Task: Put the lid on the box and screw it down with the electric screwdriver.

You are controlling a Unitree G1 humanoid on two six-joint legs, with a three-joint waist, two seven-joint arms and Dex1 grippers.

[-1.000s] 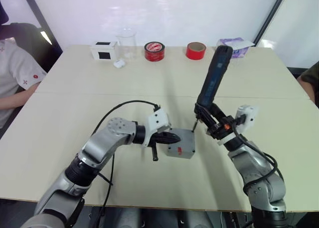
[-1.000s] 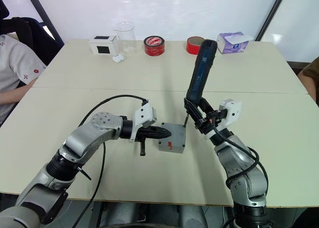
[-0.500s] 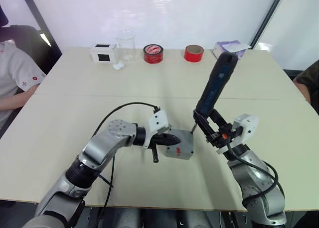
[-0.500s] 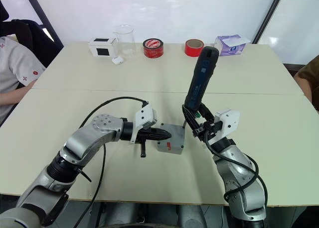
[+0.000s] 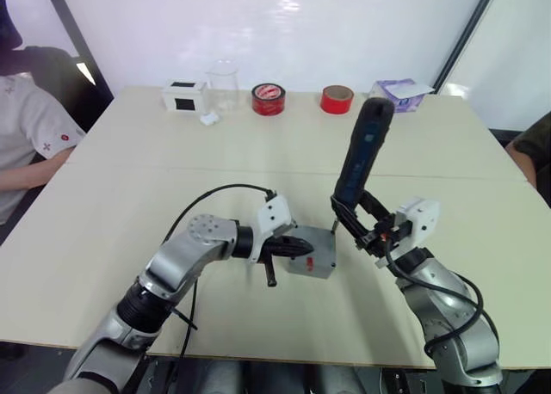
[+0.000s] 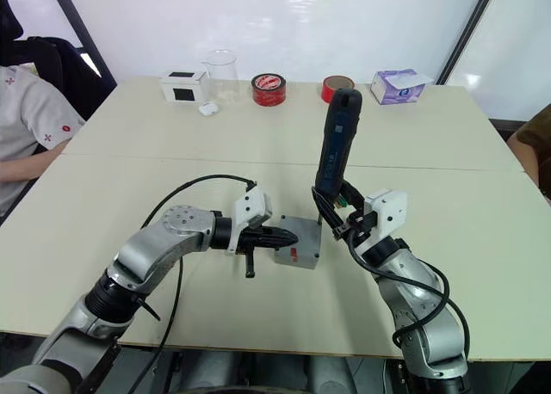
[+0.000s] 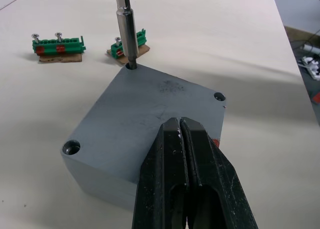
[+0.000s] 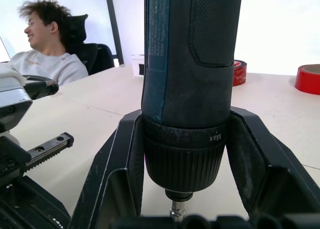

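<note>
My right gripper [image 6: 337,215] clamps the electric screwdriver [image 6: 335,144] near-upright, bit seated in the lid [image 7: 150,114]'s far corner hole, while my closed left gripper [image 7: 182,154] presses its near edge.

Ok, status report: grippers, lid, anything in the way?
Left gripper shut, pressing on the lid. Right gripper shut on the electric screwdriver, bit in a corner hole. Green terminal blocks lie beyond that corner, apart from the lid.
</note>
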